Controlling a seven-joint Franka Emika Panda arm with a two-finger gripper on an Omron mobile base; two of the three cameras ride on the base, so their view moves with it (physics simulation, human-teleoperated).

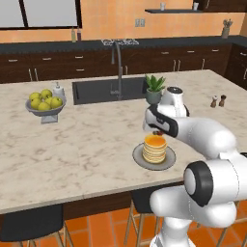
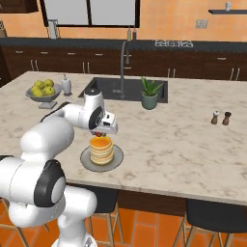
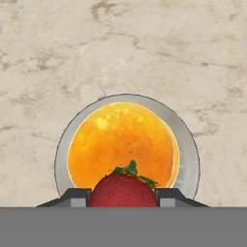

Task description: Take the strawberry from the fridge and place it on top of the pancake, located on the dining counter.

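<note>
In the hand view a dark-red strawberry (image 3: 123, 190) with a green cap sits between the two fingertips of my gripper (image 3: 123, 198), which is shut on it. Straight below lies the pancake (image 3: 122, 144) with its orange topping, on a round grey plate (image 3: 189, 159). From the base cameras the gripper (image 1: 156, 131) (image 2: 100, 132) hangs just above the pancake stack (image 1: 154, 148) (image 2: 101, 150), the strawberry (image 1: 156, 132) (image 2: 99, 133) a small red spot at its tip. The plate (image 1: 140, 159) (image 2: 86, 163) rests near the front edge of the beige dining counter (image 1: 87, 144) (image 2: 183, 144). The fridge is out of view.
A bowl of yellow-green apples (image 1: 45, 101) (image 2: 43, 89) stands at the left. A sink (image 1: 108, 90) with a tall tap and a potted plant (image 1: 154, 89) (image 2: 150, 94) sit behind the plate. Salt and pepper shakers (image 1: 217, 101) (image 2: 221, 117) stand at the right. Dark stools (image 1: 31, 224) line the front.
</note>
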